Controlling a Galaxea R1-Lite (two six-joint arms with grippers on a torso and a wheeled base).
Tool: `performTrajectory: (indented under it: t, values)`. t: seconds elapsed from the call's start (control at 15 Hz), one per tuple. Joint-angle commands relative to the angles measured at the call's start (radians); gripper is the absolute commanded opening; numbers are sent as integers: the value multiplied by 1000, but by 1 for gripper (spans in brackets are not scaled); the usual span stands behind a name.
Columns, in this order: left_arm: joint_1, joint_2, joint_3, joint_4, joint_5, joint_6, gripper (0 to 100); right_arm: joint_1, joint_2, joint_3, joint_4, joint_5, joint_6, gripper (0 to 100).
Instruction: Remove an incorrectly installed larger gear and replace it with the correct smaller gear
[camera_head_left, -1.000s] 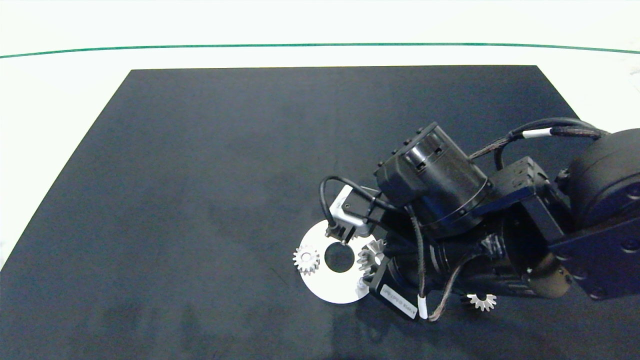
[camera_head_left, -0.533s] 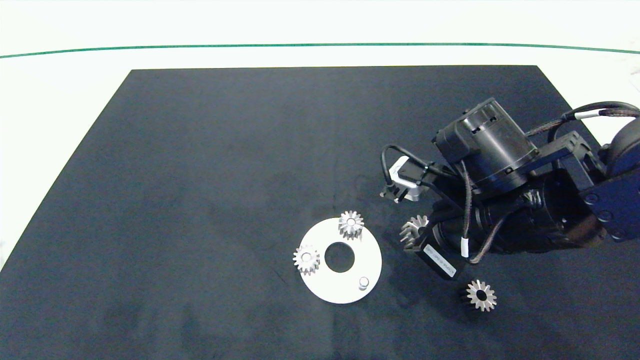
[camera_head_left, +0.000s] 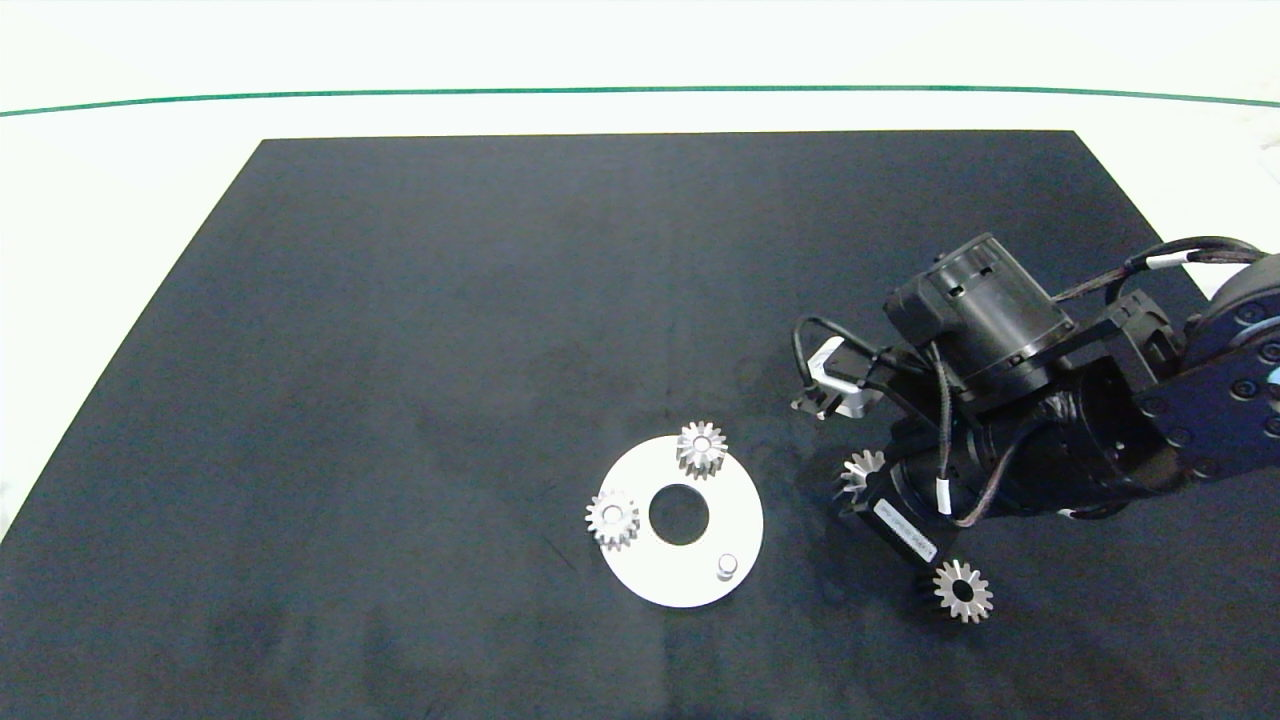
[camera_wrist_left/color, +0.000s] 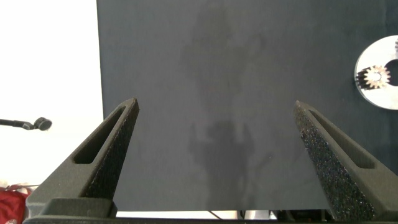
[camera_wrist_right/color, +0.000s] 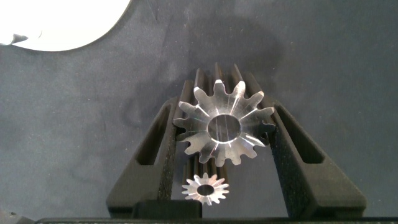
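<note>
Right claw (camera_wrist_right/color: 224, 134) grips the larger gear (camera_wrist_right/color: 222, 129) between its fingers, off to the right of the white disc (camera_head_left: 740, 540), seemingly just above the dark mat. Smaller gear (camera_head_left: 963, 591) lies nearby. Left claw (camera_wrist_left/color: 217, 134) hangs open, well apart.

Overhead head view; both wrist views face the mat (camera_head_left: 400, 350).

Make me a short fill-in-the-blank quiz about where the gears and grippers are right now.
1. The right gripper is shut on the ____ gear.
2. The white disc carries ____ gears.
3. One post on the disc stands ____.
4. The left gripper is ____.

Missing words: larger; two; empty; open
</note>
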Motion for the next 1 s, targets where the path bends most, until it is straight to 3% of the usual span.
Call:
performTrajectory:
  t: [0.07,0.53,0.6,1.0]
  values:
    - [1,-2,0,5,-1,1,100,0,11,4,2,-2,0,43]
    - [1,-2,0,5,-1,1,100,0,19,7,2,-5,-2,43]
    - [1,-2,0,5,-1,1,100,1,19,5,2,-5,-2,100]
    - [1,-2,0,5,-1,1,100,7,-13,13,8,-5,-2,100]
